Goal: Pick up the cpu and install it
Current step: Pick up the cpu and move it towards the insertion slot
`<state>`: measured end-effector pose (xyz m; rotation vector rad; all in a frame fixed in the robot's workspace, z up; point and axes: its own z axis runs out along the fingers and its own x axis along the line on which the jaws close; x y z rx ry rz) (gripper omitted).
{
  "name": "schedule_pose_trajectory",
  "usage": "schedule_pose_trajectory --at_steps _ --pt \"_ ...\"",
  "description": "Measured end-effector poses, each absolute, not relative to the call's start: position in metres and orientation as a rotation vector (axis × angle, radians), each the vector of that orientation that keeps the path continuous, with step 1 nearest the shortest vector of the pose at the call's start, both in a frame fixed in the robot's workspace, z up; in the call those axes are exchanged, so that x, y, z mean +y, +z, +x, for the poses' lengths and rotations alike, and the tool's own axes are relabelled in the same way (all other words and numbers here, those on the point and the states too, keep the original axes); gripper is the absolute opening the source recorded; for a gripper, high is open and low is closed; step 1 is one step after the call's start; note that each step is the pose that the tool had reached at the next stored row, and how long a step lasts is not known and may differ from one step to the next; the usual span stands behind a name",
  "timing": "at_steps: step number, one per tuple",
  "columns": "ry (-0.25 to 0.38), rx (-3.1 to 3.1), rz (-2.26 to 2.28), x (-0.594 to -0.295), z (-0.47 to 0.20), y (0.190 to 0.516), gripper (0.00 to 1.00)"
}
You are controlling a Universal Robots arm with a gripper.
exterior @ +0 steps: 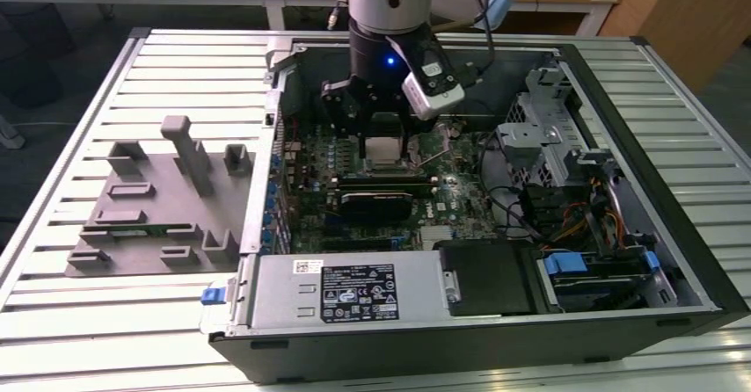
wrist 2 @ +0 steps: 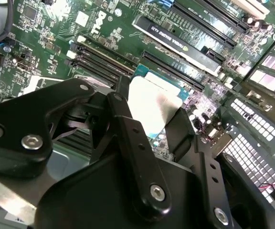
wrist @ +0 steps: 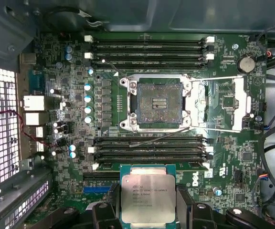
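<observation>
Gripping cpu (wrist: pixel 147 193) by two opposite edges: black fingers (wrist: pixel 184 204) of gripper (wrist: pixel 148 206) closed on it, cpu held flat, silvery top facing first wrist camera. Cpu hangs above motherboard (wrist: pixel 233 157), over memory slots (wrist: pixel 149 149), just beside socket (wrist: pixel 159 101), not in it. Socket open and bare, metal frame (wrist: pixel 223 102) flipped aside. Second wrist view: cpu (wrist 2: pixel 149 102) between fingers. Exterior view: arm (exterior: pixel 393 5) reaching down into open computer case (exterior: pixel 470 352) on slatted table (exterior: pixel 70 322); grey fixture (exterior: pixel 153 216) at exterior view's left of case.
</observation>
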<state>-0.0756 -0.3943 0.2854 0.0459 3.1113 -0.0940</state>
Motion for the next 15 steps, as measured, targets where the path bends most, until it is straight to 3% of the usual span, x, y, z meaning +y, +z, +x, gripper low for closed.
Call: schedule_pose_trajectory --at_steps 15 --pt "-0.094 3.111 0.046 -0.391 -0.061 0.285 0.55"
